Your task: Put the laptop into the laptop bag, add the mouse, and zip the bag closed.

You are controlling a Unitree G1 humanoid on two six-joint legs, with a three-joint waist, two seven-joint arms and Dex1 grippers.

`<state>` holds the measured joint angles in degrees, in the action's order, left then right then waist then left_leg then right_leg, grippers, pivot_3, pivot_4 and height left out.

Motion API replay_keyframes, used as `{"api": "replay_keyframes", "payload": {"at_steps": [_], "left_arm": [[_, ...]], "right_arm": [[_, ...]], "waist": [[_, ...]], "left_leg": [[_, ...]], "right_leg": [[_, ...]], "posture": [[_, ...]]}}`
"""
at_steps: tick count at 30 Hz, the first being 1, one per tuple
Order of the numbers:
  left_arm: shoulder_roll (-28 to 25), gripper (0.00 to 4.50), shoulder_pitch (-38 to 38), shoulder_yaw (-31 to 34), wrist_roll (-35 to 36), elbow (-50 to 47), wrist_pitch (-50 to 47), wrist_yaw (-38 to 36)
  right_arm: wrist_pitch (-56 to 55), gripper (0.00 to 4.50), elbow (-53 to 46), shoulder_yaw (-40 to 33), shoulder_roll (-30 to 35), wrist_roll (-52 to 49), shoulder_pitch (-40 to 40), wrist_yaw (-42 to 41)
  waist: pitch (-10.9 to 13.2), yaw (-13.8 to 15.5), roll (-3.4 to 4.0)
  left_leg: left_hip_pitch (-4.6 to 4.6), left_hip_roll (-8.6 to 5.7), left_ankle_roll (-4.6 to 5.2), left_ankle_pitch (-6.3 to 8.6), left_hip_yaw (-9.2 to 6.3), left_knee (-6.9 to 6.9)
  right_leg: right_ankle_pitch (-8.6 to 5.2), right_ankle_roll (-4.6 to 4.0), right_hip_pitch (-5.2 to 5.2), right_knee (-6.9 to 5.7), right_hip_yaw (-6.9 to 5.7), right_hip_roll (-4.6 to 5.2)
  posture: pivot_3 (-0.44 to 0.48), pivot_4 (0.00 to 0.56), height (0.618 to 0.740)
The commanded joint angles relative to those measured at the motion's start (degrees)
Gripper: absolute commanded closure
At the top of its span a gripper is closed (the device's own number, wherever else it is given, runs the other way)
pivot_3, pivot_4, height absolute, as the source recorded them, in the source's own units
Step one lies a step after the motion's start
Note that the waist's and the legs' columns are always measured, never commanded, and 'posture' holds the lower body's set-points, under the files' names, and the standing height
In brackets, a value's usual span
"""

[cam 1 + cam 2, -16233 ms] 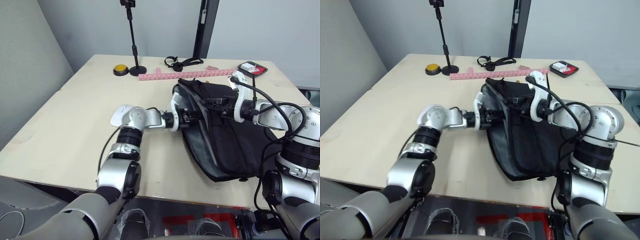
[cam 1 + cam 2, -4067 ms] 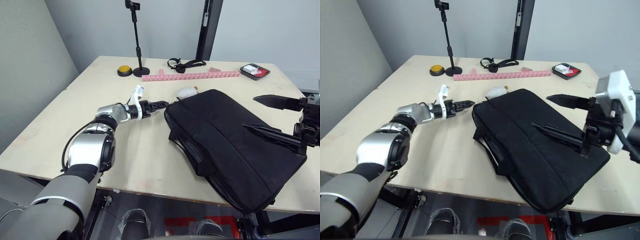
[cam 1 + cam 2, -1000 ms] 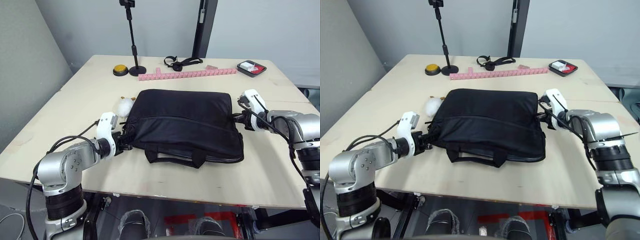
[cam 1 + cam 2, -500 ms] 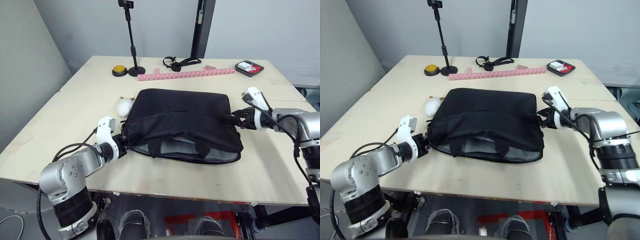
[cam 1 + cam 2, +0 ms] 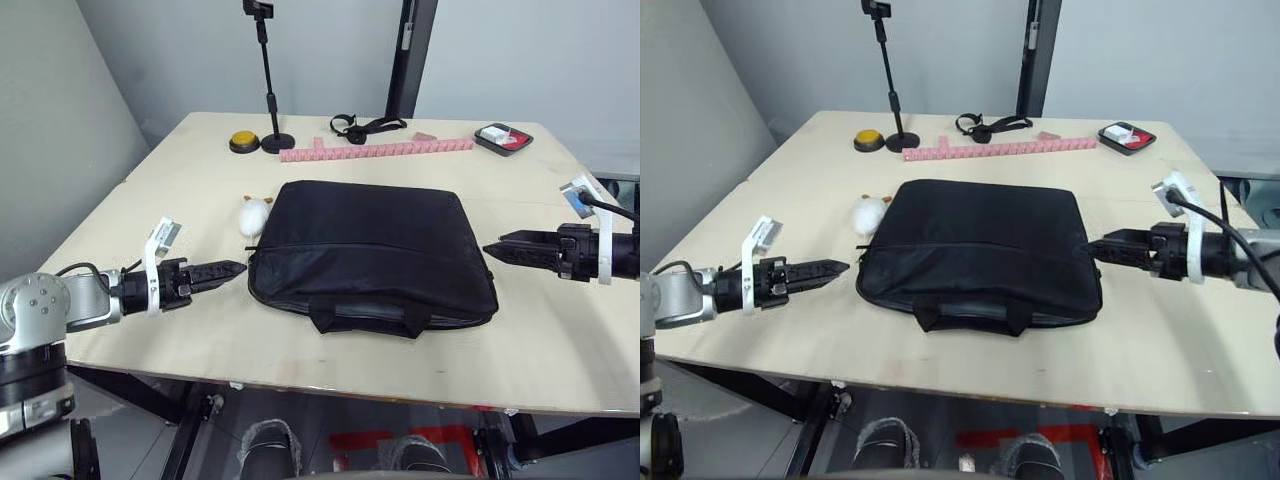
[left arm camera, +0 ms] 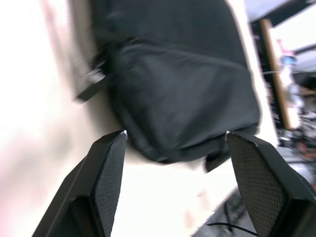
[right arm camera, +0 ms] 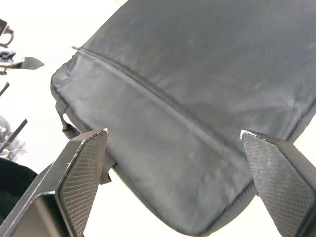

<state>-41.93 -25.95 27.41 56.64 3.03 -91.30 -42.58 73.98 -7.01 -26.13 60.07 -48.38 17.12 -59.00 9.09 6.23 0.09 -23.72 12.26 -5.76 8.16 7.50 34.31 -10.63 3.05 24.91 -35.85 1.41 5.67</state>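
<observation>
The black laptop bag (image 5: 370, 245) lies flat in the middle of the table, its two strap handles (image 5: 372, 319) towards the front edge. The laptop and the mouse are hidden. My left gripper (image 5: 235, 267) hovers just off the bag's left end, open, with nothing between its fingers (image 6: 106, 173). My right gripper (image 5: 492, 248) is level with the bag's right end, close to it and also open and empty. In the right wrist view the bag's zipper seam (image 7: 163, 108) runs across between the fingers (image 7: 81, 173).
A lumpy white soft thing (image 5: 255, 213) lies by the bag's back left corner. At the back stand a yellow button (image 5: 241, 140), a black stand (image 5: 272, 140), a pink strip (image 5: 380, 150), a black strap (image 5: 365, 125) and a small tray (image 5: 503, 137).
The right gripper was shut and the left part open at the bag's ends, then its front stood lifted open. Now the right has opened and both have drawn back, and the bag lies flat.
</observation>
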Motion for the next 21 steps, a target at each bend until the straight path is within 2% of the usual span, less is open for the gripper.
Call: {"api": "replay_keyframes", "payload": {"at_steps": [1,3,7,12,21], "left_arm": [[-3.2,1.16,-1.2,-7.0,-0.7,4.0,3.0,-7.0],[-3.8,1.16,-2.4,-11.1,-3.9,8.0,5.8,-8.0],[-5.7,1.16,-5.6,-17.6,-8.0,13.3,11.5,-13.3],[-7.1,1.16,-8.7,-21.1,-11.4,20.1,15.5,-18.6],[-3.5,1.16,-10.4,-25.9,-15.9,23.9,18.2,-21.0]], "right_arm": [[1.1,0.00,0.6,-4.0,-0.7,-2.7,-3.1,-0.3],[1.8,0.00,2.2,-5.1,-3.0,-4.6,-2.3,0.9],[-0.2,0.00,4.7,-2.4,-4.9,-2.0,-4.8,2.9],[-1.1,0.00,5.6,-1.5,-6.1,-1.4,-6.4,4.0],[-5.7,0.00,13.4,5.7,-7.9,3.2,-4.4,4.3]], "waist": [[0.0,-0.1,0.01],[0.0,-0.4,0.03],[0.0,-0.4,0.03],[-0.1,-0.2,0.05],[-0.1,-0.1,0.05]], "left_leg": [[0.00,0.00,0.00,0.00,0.01,-0.02],[0.01,0.00,0.00,0.00,0.04,-0.06],[0.02,0.02,0.00,-0.01,0.03,-0.03],[0.00,0.01,-0.02,0.00,0.05,-0.06],[0.00,0.00,-0.03,0.00,0.04,-0.02]], "right_leg": [[0.00,0.00,0.00,0.00,0.00,0.00],[0.00,0.00,0.02,0.01,0.00,0.00],[0.00,0.00,0.03,-0.07,-0.01,0.00],[0.00,0.00,0.07,-0.06,0.01,0.00],[0.01,-0.01,0.02,-0.11,-0.02,0.05]], "posture": [[0.000,0.150,0.733],[0.000,0.150,0.733],[0.000,0.150,0.733],[0.000,0.150,0.733],[0.000,0.150,0.733]]}}
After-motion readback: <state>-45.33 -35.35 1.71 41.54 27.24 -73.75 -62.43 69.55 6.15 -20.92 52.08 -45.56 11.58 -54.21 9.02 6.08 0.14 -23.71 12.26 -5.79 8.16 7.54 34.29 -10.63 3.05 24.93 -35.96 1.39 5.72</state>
